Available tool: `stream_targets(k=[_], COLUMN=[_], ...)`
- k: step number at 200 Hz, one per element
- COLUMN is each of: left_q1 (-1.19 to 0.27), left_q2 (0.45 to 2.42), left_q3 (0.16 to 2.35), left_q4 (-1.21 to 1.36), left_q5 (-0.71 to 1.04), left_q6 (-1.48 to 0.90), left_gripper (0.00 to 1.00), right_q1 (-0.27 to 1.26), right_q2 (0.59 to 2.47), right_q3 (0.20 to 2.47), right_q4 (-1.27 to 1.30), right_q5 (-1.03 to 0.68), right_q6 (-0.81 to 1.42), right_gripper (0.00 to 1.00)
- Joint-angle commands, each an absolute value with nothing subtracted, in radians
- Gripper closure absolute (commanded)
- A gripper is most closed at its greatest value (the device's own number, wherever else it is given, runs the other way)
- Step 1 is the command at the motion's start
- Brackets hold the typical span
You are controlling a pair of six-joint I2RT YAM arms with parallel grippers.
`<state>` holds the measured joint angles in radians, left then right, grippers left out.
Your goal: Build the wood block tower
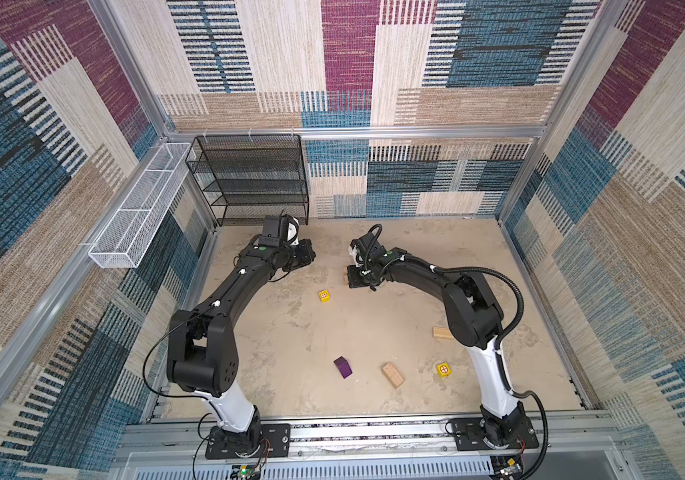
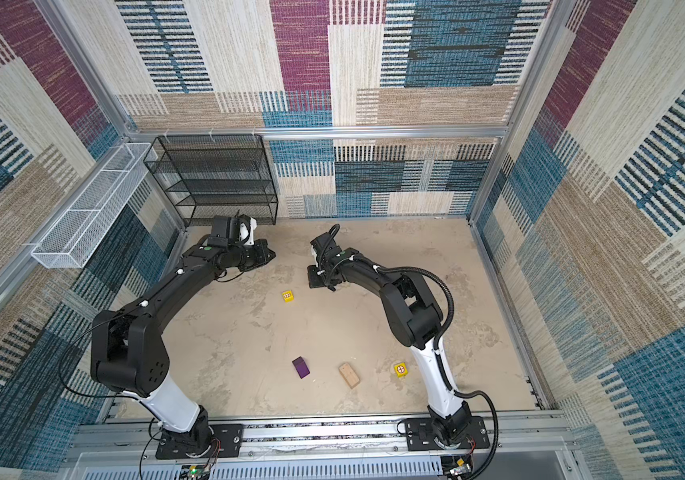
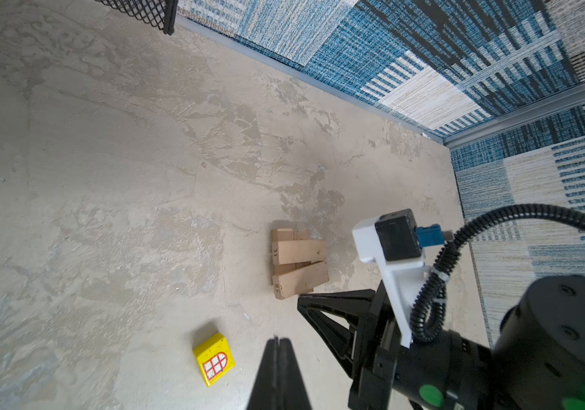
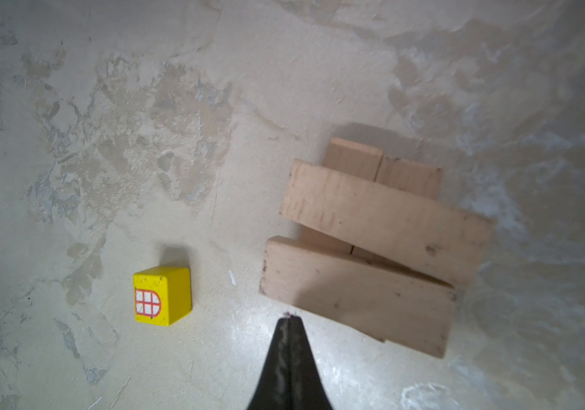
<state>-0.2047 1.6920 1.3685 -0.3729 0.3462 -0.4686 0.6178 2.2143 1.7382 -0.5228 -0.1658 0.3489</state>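
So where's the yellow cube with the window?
From the black mesh shelf, look to the middle of the floor. The window cube sits beside the brick stack. It shows a red-lined window; the other yellow cube shows a crossed circle.

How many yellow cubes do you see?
2. The window cube sits by the brick stack; the circle cube lies near the front, by the right arm. Arms could hide more.

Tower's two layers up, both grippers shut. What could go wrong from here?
The right gripper is close beside the wood block tower's nearest top brick; a small move could shove it. The top bricks lie skewed, so the next layer may rock. A loose brick lies partly under the right arm.
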Motion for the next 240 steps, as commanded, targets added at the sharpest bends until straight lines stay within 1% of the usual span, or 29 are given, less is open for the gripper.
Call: stream_targets(k=[1,153,240], left_q1=[-0.203,-0.194,-0.189], left_q2=[1.686,1.682,1.686], left_q3=[1.365,1.363,1.363], left_q4=[-0.373,-0.369,-0.369], left_q5=[0.352,0.356,0.353], left_q6=[-0.451,-0.456,-0.454], left_gripper=[0.98,0.98,0.98], right_q1=[0.618,0.618,0.618], right_q2=[2.224,2.229,2.239], right_q3=[1.757,1.759,1.773], right_q4=[-0.527,-0.545,-0.564], right_q5=[-0.183,-0.169,-0.110], right_q6=[0.347,0.345,0.351], right_gripper=[1.00,1.00,1.00])
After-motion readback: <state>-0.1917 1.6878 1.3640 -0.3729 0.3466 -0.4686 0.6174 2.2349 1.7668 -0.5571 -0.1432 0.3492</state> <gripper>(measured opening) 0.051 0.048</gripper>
